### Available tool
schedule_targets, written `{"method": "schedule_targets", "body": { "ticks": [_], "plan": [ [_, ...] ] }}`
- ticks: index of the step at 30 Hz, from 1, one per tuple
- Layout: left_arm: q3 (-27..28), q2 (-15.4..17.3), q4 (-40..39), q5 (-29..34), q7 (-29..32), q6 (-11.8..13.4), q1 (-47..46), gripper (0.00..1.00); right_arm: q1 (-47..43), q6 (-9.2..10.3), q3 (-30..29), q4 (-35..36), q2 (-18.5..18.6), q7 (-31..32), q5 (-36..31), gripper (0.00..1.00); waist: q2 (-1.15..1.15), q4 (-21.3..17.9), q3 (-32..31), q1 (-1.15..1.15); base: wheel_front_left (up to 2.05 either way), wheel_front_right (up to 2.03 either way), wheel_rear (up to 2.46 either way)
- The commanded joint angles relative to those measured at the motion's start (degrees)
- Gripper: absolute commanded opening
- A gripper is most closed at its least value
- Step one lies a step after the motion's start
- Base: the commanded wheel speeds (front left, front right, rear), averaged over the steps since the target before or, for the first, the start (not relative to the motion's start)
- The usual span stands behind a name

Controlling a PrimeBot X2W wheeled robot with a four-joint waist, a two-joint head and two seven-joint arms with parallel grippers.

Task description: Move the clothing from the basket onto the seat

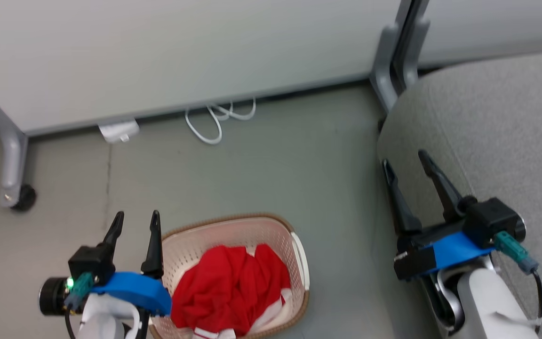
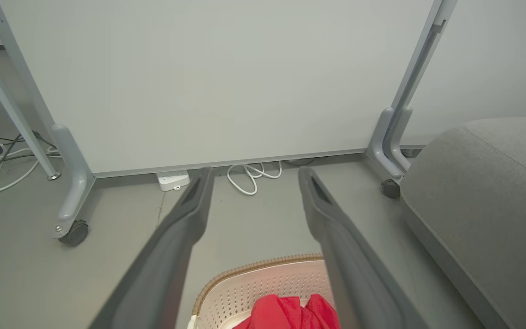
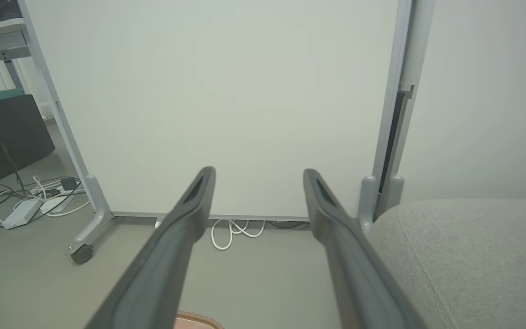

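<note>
**A:** From the head view, how far along is it?

**B:** Hardly begun, I'd say. The red clothing [image 1: 233,287] lies heaped in the basket [image 1: 195,245] on the floor. I see nothing red on the part of the seat [image 1: 497,122] in view, off to the robot's right. The left gripper [image 1: 137,214] hangs just beside the basket's rim, fingers spread, holding nothing. The right gripper [image 1: 403,158] is over the seat's edge, also spread and empty.

**A:** And the left wrist view?

**B:** The fingers are apart, pointing at the floor past the basket [image 2: 263,288]. The red heap [image 2: 290,313] sits low between them, not gripped.

**A:** The right wrist view?

**B:** Fingers wide, with the seat [image 3: 468,256] just to their right and a sliver of basket rim [image 3: 197,317] below. The grab, the lift and the carry across all look left to do.
</note>
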State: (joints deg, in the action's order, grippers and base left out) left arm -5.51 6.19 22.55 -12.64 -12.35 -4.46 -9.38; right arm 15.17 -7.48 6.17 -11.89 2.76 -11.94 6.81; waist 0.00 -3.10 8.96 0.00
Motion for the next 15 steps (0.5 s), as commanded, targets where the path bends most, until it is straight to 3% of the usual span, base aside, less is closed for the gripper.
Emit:
{"method": "schedule_targets", "body": {
  "ticks": [1, 15],
  "plan": [
    [-0.6, 1.0, 1.6, 0.5, 0.8, -0.6, -2.8, 1.0, 2.5, -0.03, 0.6, 1.1, 0.2, -0.5, 0.6, 1.0, 0.0, -2.9, 8.8, 0.0, 0.0, 0.0, 0.0],
    [-8.6, 7.8, 19.9, 2.9, 9.3, -2.9, -20.5, 1.0, 13.1, -0.03, 4.6, 4.2, 0.1, -2.8, 4.2, 1.0, 0.0, -10.6, 32.2, 0.0, 0.0, 0.0, 0.0]
  ]
}}
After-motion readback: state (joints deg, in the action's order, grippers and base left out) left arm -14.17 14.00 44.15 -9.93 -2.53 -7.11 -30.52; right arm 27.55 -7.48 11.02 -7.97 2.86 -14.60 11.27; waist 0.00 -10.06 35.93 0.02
